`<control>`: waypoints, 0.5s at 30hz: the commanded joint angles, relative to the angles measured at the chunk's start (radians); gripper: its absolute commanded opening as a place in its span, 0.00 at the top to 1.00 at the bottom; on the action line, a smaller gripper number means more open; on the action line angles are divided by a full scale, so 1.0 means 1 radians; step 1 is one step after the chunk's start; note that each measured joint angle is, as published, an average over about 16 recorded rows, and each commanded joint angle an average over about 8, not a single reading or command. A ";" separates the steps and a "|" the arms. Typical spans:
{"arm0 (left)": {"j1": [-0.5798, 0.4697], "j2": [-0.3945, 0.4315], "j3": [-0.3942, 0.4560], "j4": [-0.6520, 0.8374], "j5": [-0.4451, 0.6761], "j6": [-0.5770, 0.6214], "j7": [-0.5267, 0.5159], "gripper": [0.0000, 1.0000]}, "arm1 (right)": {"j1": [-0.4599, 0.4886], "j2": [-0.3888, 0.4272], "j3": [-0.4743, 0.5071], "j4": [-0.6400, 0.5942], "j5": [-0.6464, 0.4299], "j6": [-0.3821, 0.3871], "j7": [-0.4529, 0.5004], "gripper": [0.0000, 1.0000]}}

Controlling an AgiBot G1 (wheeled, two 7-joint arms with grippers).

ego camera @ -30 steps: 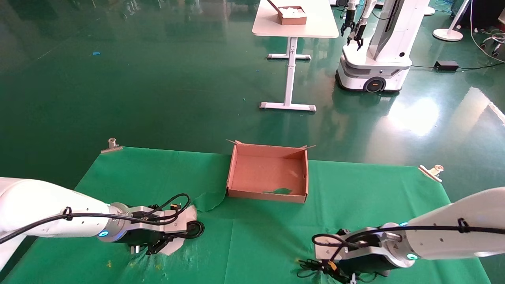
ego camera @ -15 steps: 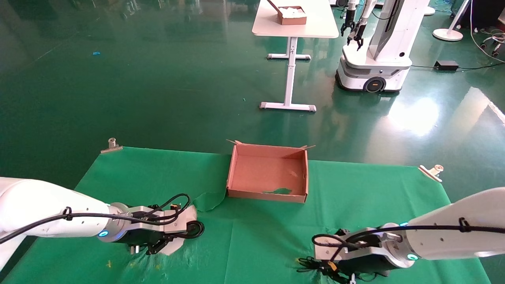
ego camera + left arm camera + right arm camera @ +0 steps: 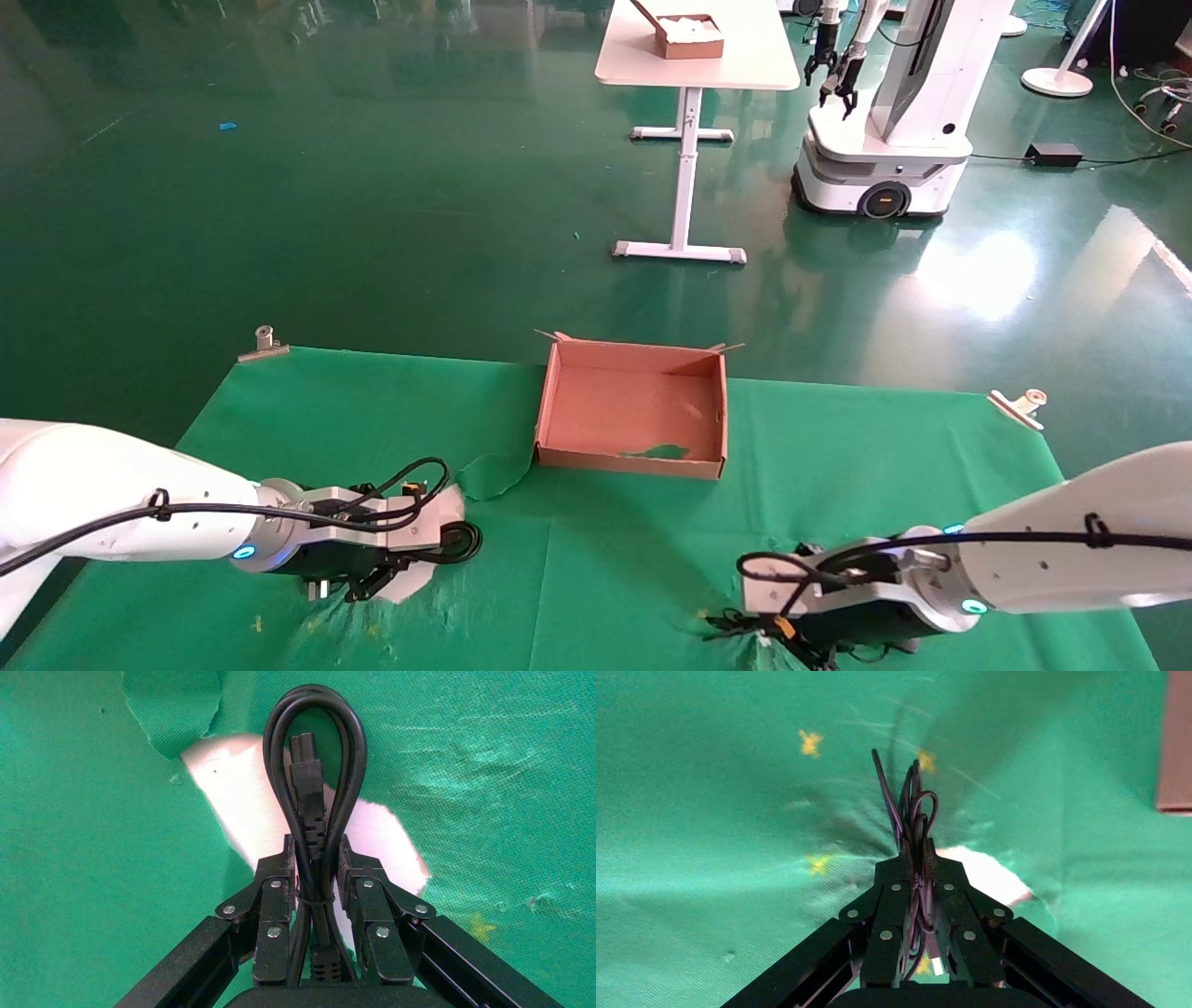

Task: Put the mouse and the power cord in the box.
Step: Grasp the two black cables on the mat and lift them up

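The brown cardboard box point(image 3: 622, 459) lies open at the table's far middle, with nothing in it but a scrap of green cloth. At the near left, low over the cloth, my left gripper point(image 3: 377, 580) point(image 3: 315, 850) is shut on the power cord point(image 3: 314, 748), a thick glossy black loop point(image 3: 461, 540) sticking out ahead of the fingers. My right gripper point(image 3: 773, 638) point(image 3: 914, 855) at the near right is shut on the mouse's thin black cable bundle point(image 3: 912, 804) point(image 3: 731, 623). The mouse's body is hidden.
The green cloth is torn, baring white table under each gripper point(image 3: 232, 783) point(image 3: 989, 874); a loose flap point(image 3: 494, 471) lies by the box's near left corner. Metal clips point(image 3: 264, 343) point(image 3: 1020, 405) hold the far corners. Another robot point(image 3: 894, 112) stands far off.
The thin cable bundle at my right gripper has shifted slightly. The left arm and the box have not moved.
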 commanded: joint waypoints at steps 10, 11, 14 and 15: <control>-0.035 -0.019 -0.027 -0.034 -0.038 0.017 -0.003 1.00 | 0.066 0.079 0.104 0.029 0.114 -0.017 0.142 1.00; -0.045 -0.027 -0.036 -0.046 -0.051 0.024 -0.005 1.00 | 0.071 0.093 0.114 0.043 0.124 -0.022 0.157 1.00; -0.076 -0.050 -0.062 -0.088 -0.094 0.052 -0.015 1.00 | 0.079 0.137 0.139 0.087 0.147 -0.034 0.205 1.00; -0.087 -0.055 -0.070 -0.102 -0.106 0.062 -0.021 1.00 | 0.081 0.150 0.147 0.102 0.152 -0.036 0.221 1.00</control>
